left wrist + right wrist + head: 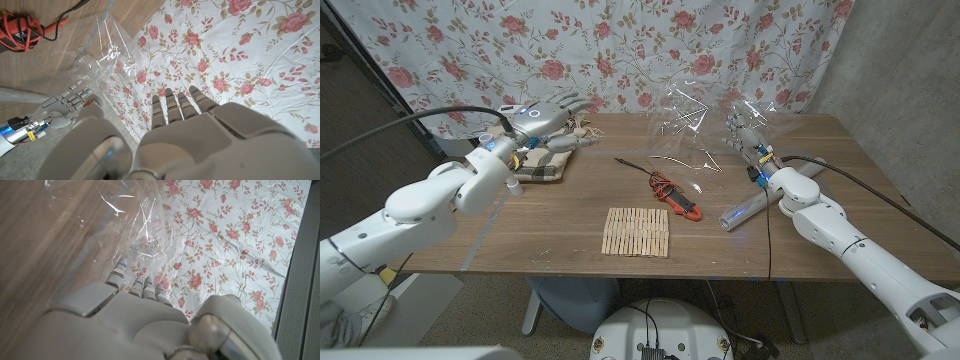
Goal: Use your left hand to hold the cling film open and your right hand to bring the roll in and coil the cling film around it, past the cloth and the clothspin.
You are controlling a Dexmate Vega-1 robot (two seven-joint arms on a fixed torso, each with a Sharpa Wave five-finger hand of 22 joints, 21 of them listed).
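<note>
Left hand (542,116) hovers over the far-left part of the table (560,225), fingers spread and straight, nothing in them. Just beneath it lies the checked cloth (552,163), bunched, near the table's back edge. In the left wrist view the same hand (185,130) has its fingers extended together, pointing toward the floral curtain (240,55).

Toward the middle, near the front edge, a flat row of wooden clothespins (636,232). Bare wood between it and the cloth. Just behind and to the right, a red clamp meter (678,196) with dark leads trailing toward the back.

Right of centre, the cling film (695,125) stands up as a crumpled clear sheet above the back of the table, well apart from the left hand. The right hand (745,128) is raised within or behind it, fingers up and apart; whether they pinch the film I cannot tell. The roll (747,210) lies on the table just beside the right forearm, toward the right edge.
</note>
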